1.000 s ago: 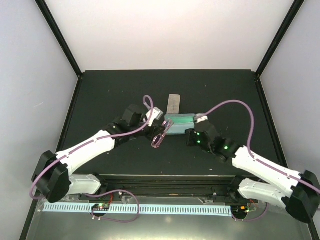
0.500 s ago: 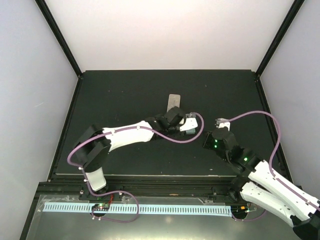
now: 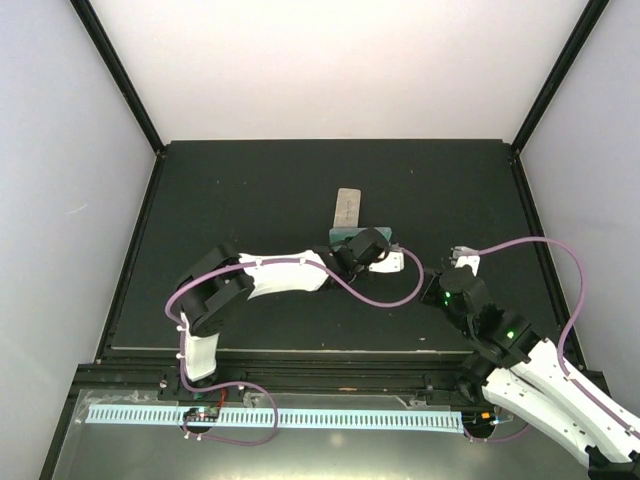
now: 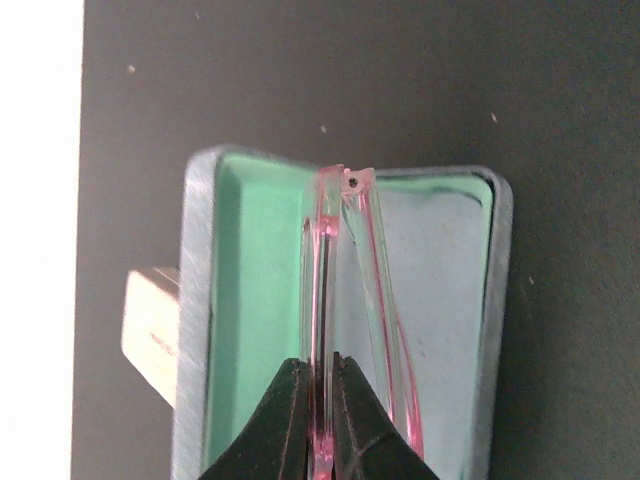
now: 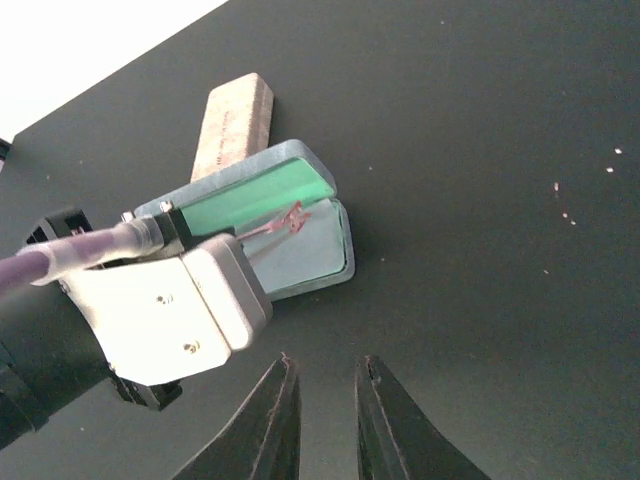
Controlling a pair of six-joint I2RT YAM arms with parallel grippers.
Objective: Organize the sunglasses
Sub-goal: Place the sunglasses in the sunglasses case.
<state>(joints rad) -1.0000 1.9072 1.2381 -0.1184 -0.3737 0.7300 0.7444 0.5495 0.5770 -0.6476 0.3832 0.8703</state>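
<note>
The sunglasses (image 4: 324,250), a folded pair with a thin pink frame and clear lenses, hang upright inside the open blue-grey case (image 4: 496,300) with its green lining. My left gripper (image 4: 321,366) is shut on their frame from above. In the right wrist view the pink sunglasses (image 5: 287,220) show above the case (image 5: 318,262), partly behind the left wrist's white housing (image 5: 170,310). My right gripper (image 5: 325,366) is open and holds nothing. It hovers over bare table to the near right of the case. From above, the left wrist hides most of the case (image 3: 345,236).
A beige oblong case (image 3: 347,207) lies shut just behind the open one, also visible as the beige case (image 5: 230,125). The black table (image 3: 250,190) is framed by black posts and white walls. The left arm's purple cable (image 3: 400,295) loops between the two wrists.
My left arm has swung right, carrying the pink sunglasses from the case's near left to over its open tray. The right arm has drawn back to the right, away from the case.
</note>
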